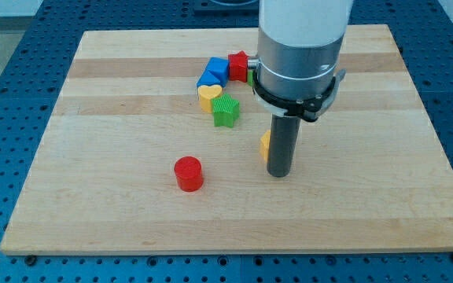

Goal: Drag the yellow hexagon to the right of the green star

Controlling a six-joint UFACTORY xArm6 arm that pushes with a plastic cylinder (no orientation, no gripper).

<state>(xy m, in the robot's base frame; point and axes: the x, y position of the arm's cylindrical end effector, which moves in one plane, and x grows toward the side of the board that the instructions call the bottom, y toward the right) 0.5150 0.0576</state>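
Camera view: yellow hexagon [265, 144] mostly hidden behind tool; green star [226, 112] upper-left.

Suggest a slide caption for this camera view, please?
My tip beside the yellow hexagon, lower right of the green star.

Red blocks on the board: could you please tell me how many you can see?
2: a red cylinder near the view's bottom, left of my tip, and a red block at the top cluster. The arm may hide others.
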